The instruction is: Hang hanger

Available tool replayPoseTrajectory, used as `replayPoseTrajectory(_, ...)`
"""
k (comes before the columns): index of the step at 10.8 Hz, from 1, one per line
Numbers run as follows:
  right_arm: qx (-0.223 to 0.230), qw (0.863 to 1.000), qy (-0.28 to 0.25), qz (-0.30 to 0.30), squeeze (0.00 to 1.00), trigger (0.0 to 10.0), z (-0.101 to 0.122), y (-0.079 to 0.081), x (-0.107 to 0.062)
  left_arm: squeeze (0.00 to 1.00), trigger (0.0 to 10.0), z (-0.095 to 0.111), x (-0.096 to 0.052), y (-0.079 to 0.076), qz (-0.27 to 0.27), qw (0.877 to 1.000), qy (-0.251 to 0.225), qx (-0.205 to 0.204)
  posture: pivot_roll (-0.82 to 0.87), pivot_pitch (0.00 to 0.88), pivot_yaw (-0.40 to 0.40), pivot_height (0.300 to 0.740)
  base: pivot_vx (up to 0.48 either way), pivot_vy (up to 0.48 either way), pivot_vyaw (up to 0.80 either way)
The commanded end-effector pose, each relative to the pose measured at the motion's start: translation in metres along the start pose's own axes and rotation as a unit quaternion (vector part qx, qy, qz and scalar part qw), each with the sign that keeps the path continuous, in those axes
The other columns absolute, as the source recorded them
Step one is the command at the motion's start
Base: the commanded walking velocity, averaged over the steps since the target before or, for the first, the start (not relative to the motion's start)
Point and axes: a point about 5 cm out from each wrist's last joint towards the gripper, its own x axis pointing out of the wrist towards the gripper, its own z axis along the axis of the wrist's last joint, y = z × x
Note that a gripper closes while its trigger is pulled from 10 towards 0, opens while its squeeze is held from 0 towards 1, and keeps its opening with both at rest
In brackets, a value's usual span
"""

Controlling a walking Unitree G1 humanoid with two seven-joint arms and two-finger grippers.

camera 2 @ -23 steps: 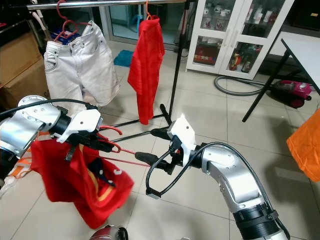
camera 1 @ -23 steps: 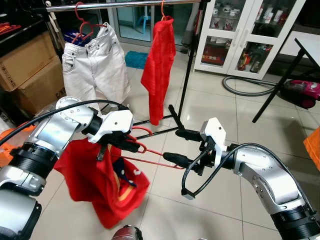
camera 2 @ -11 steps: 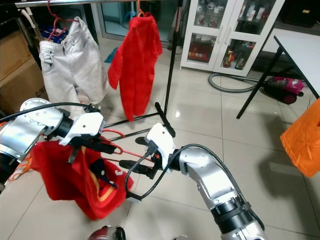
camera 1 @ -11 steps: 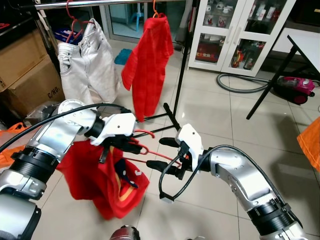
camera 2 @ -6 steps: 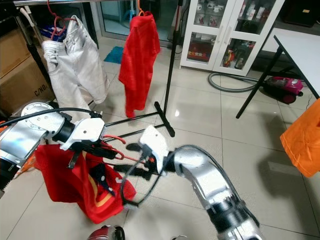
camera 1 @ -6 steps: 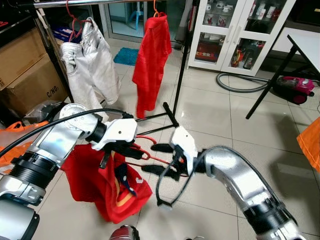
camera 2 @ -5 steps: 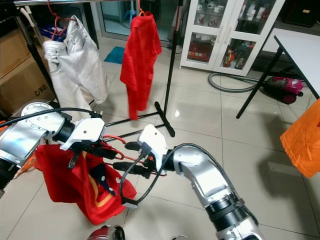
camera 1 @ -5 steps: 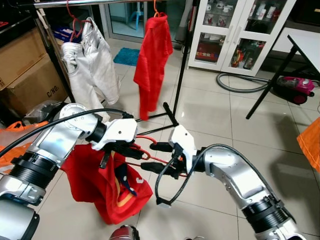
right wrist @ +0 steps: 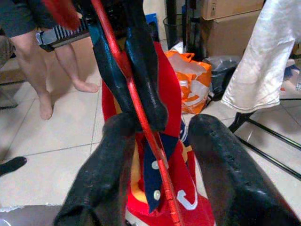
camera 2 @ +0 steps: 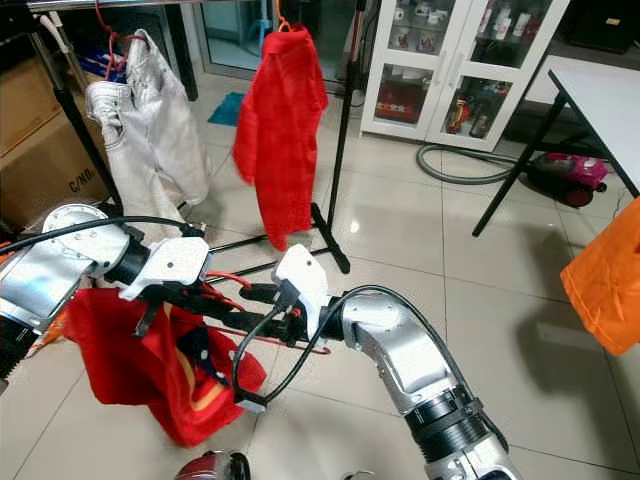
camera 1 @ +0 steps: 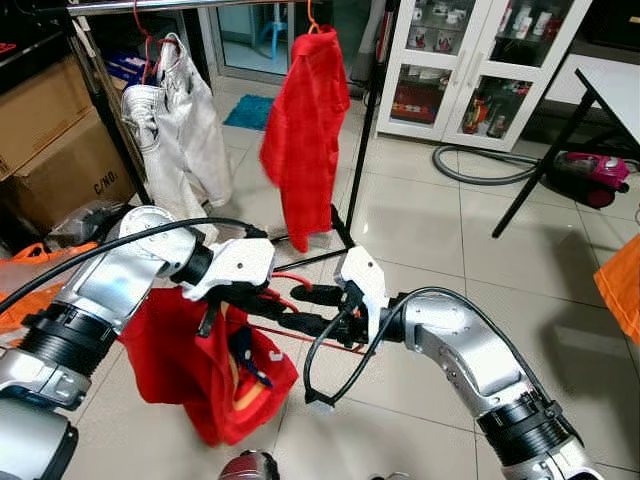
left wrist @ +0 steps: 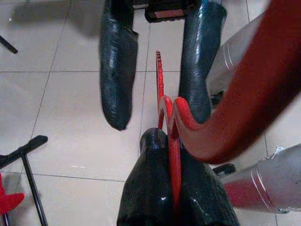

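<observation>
The red hanger (camera 1: 290,300) is hanging low in front of the robot, above the tiled floor (camera 1: 420,230), with a red shirt (camera 1: 215,375) draped from it. The left hand (camera 1: 262,298) is pinching the hanger near its hook, its two fingers (left wrist: 155,197) pressed together on the red wire. The right hand (camera 1: 300,310) is reaching in from the right with its fingers spread, one on each side of the hanger's bar, without gripping it; in the right wrist view the thin red bar is running between the two black fingers (right wrist: 101,174).

Compared with two seconds ago, the right hand is sitting much farther left, its fingertips now overlapping the left hand's instead of standing apart at the bar's far end. The red shirt is sagging in roughly the same place beneath the left hand.

Behind, a clothes rail (camera 1: 230,8) is carrying white jeans (camera 1: 185,120) and another red garment (camera 1: 305,120), which is swinging and blurred. The rail's black upright (camera 1: 368,110) and foot are standing just beyond the hands. Cardboard boxes (camera 1: 50,140) are standing at the left, a glass cabinet (camera 1: 480,60) at the back, and a person's bare legs (right wrist: 42,70) are showing in the right wrist view.
</observation>
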Motion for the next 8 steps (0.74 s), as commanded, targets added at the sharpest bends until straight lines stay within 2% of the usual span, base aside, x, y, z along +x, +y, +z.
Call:
replayPoseTrajectory(1, 0.000, 1.000, -0.009, -0.010, 0.00, 0.0, 0.0012, -0.0025, -0.0019, 0.00, 10.0, 0.0078, -0.0056, 0.0056, 0.006, 1.000, 0.005, 0.022, 0.02, 0.069, 0.005, 0.740, 0.000, 0.000, 0.00)
replayPoseTrajectory(5, -0.013, 1.000, 0.004, -0.009, 0.00, 0.0, -0.0026, -0.0001, -0.0002, 0.00, 10.0, 0.0089, -0.0085, 0.0092, 0.013, 1.000, 0.005, 0.022, 0.03, 0.070, 0.008, 0.740, 0.000, 0.000, 0.00)
replayPoseTrajectory(6, -0.018, 1.000, 0.002, -0.015, 0.00, 3.4, -0.0021, -0.0012, -0.0007, 0.00, 10.0, 0.0101, -0.0093, 0.0101, 0.014, 1.000, 0.004, 0.023, 0.03, 0.070, 0.008, 0.740, 0.000, 0.000, 0.00)
replayPoseTrajectory(7, -0.017, 1.000, 0.003, -0.013, 1.00, 10.0, -0.0022, -0.0010, -0.0005, 0.00, 10.0, 0.0101, -0.0097, 0.0104, 0.014, 1.000, 0.004, 0.024, 0.03, 0.071, 0.010, 0.740, 0.000, 0.000, 0.00)
replayPoseTrajectory(8, -0.019, 1.000, 0.005, -0.011, 1.00, 10.0, -0.0025, -0.0007, -0.0006, 0.00, 10.0, 0.0102, -0.0097, 0.0106, 0.014, 1.000, 0.004, 0.025, 0.03, 0.069, 0.010, 0.740, 0.000, 0.000, 0.00)
